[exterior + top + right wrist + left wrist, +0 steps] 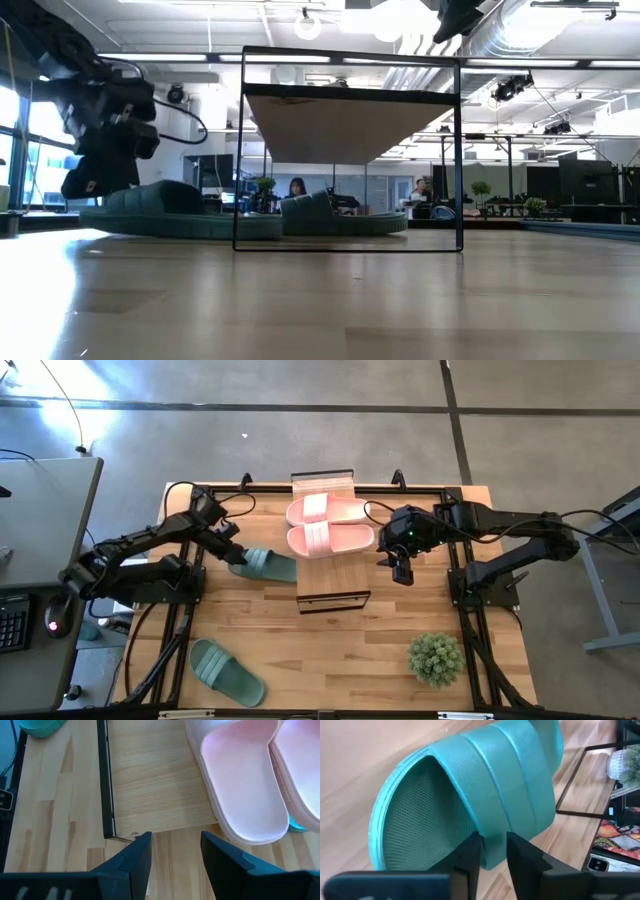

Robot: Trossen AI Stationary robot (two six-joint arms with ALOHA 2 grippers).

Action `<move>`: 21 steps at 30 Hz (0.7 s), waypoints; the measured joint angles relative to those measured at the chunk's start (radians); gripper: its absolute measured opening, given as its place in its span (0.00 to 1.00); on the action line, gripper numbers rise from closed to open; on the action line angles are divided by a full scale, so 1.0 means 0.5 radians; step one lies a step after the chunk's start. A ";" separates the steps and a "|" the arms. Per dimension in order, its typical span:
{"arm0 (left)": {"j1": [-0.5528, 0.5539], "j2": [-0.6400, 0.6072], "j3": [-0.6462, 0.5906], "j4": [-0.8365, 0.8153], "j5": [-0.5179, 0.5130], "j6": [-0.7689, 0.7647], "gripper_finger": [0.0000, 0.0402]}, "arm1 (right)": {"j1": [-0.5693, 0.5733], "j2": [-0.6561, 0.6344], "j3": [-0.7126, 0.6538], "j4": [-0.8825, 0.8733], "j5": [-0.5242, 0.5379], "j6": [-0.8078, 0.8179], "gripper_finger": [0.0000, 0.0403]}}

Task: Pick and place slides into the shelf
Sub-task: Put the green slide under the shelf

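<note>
A sage-green slide (268,565) lies on the table just left of the shelf (338,575), a narrow rack with a light wood top and a black frame. My left gripper (234,553) is at the slide's left end, closing on its strap (490,785). Two pale pink slides (326,511) (331,540) lie side by side on the shelf's top. My right gripper (402,571) hangs open in the air right of the shelf, nothing between its fingers (172,852). A second green slide (227,673) rests sole down near the table's front left. My left gripper is closing on the green slide's strap by its edge (493,851), low at the side where the strap meets the sole. One finger (470,857) stands on the footbed side under the strap, the other (520,862) outside it. The fingers come slanting down from the table's left. The slide lies sole down on the table.
A small potted plant (436,657) stands at the table's front right. In the low view another green slide (340,215) shows through the shelf's black frame (348,150). Bare tabletop lies between the shelf and the near edge. People show in the room beyond.
</note>
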 joint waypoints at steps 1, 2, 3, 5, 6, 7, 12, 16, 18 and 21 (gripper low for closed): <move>-0.025 0.000 0.000 0.027 -0.003 -0.031 0.18 | 0.000 0.000 0.000 0.000 0.000 0.000 0.40; -0.054 0.000 0.000 0.052 -0.006 -0.065 0.16 | 0.000 0.000 0.000 0.000 -0.001 0.000 0.40; -0.086 0.000 -0.001 0.084 -0.013 -0.105 0.15 | 0.000 0.000 0.000 0.000 -0.001 0.001 0.40; -0.156 0.000 -0.001 0.154 -0.026 -0.175 0.12 | 0.000 0.000 0.000 0.000 -0.001 0.000 0.40; -0.193 0.000 -0.001 0.178 -0.032 -0.208 0.11 | 0.000 0.000 0.000 0.000 -0.001 0.000 0.40; -0.228 0.000 -0.001 0.201 -0.036 -0.231 0.09 | 0.000 0.000 0.000 0.000 -0.001 0.001 0.40; -0.401 0.000 -0.001 0.286 -0.070 -0.345 0.04 | 0.000 0.000 0.000 0.000 -0.001 0.000 0.40; -0.538 0.000 -0.001 0.384 -0.167 -0.447 0.02 | 0.000 0.000 0.000 0.000 -0.001 0.000 0.40; -0.603 0.004 -0.001 0.479 -0.210 -0.504 0.02 | 0.001 0.000 0.000 0.000 -0.001 0.000 0.40; -0.691 0.022 0.000 0.613 -0.259 -0.599 0.02 | 0.000 0.000 0.000 0.000 -0.001 0.000 0.40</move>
